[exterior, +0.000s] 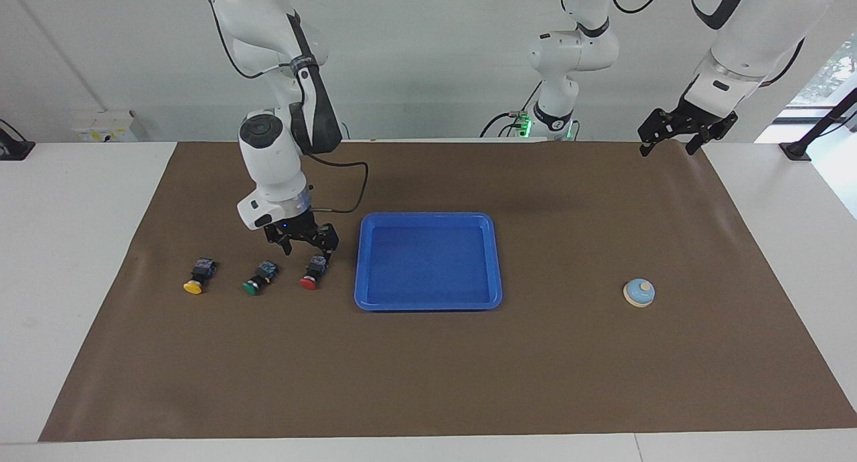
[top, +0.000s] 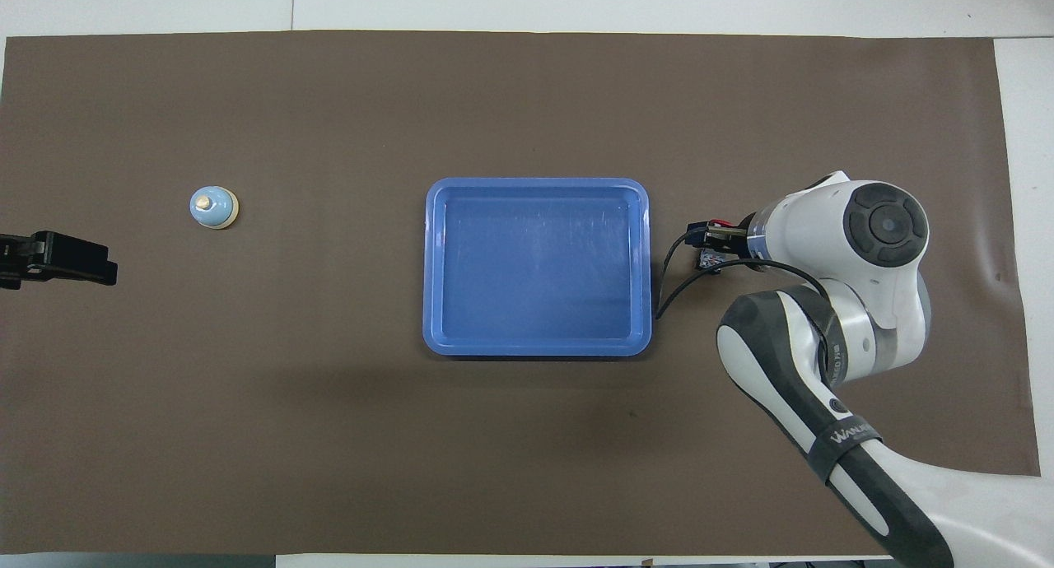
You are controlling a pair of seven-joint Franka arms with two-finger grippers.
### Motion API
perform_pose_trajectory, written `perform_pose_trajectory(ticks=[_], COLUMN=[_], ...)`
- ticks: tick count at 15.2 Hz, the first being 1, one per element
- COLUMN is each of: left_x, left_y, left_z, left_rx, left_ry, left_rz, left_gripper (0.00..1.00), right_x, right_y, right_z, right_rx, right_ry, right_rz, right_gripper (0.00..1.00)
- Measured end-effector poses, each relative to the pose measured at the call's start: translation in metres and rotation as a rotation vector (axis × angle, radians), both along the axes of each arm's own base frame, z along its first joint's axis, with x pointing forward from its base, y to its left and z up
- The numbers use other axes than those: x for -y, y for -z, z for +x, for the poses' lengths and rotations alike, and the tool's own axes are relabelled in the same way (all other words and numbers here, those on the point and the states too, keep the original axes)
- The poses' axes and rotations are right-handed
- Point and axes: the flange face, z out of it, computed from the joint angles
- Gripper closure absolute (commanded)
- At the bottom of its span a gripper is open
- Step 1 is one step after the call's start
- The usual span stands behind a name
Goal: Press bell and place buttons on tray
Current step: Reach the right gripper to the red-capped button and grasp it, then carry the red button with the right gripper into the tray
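Red-capped button (exterior: 312,272) first since it's closest to the tray (exterior: 428,305), so I've got the right gripper (exterior: 308,246) spread over it, w/ left gripper (exterior: 669,140) waiting spread at 9 o'clock.

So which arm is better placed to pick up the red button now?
The right arm. The right gripper hangs open just above the red button, beside the tray. The left gripper waits at the table's other end, nearer to the bell.
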Motion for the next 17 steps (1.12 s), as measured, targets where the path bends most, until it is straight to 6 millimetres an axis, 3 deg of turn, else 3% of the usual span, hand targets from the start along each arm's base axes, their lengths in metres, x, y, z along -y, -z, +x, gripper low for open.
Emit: perform_pose_trajectory(ticks=[10,17], left_x=[0.000,0.000], left_y=[0.000,0.000], left_z=[0.000,0.000], left_rx=[0.000,0.000], left_ry=[0.000,0.000], left_rz=[0.000,0.000], left_gripper=[0.00,0.00], right_x=[-0.005,-0.005], right_y=[0.059,0.057], right_z=[0.006,0.008], right_rx=[-0.007,-0.016], right_ry=[0.034,0.035], right_rz=[0.024,0.022], right_gripper=[0.01,0.13])
